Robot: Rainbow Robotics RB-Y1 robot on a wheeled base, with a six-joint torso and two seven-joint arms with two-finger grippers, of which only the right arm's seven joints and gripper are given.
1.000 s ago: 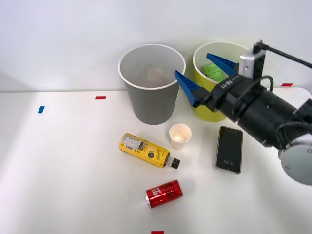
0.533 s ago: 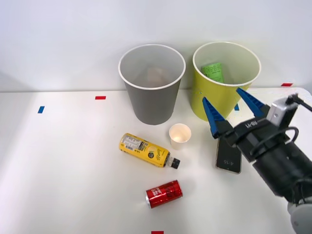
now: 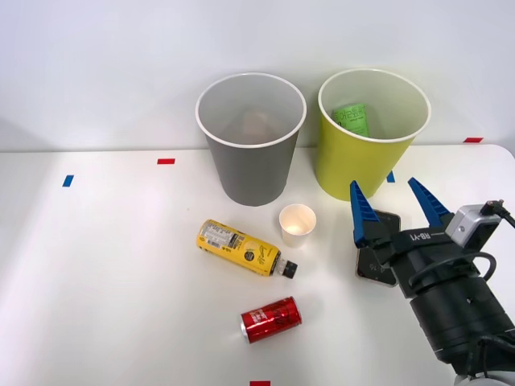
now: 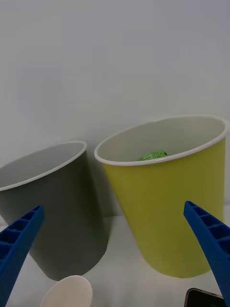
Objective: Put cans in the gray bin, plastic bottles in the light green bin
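Stock on your surface [image 3: 96, 265], as it lies now:

- Gray bin [image 3: 251, 145]: upright at the back, something pale inside that cannot be made out.
- Light green bin [image 3: 372, 137]: upright just beside it, a green item already inside.
- Yellow bottle [image 3: 239, 247]: on its side in front of the gray bin, black cap pointing to the right. Judge it light, fairly stiff and smooth; it will likely roll if nudged. Take it across the labelled body at mid-length, not at the cap.
- Red can [image 3: 270, 319]: on its side nearest you, apart from the bottle. Thin-walled, so it may dent under a hard squeeze, and slick; grip across the barrel's middle.
- Paper cup [image 3: 297, 224]: upright between bottle and phone; not yours to sort.
- Phone [image 3: 375, 256]: flat, partly under your tool.
- Right tool [image 3: 393, 212]: blue fingers spread wide, holding nothing, high above the table in front of the light green bin, well right of both remaining items.
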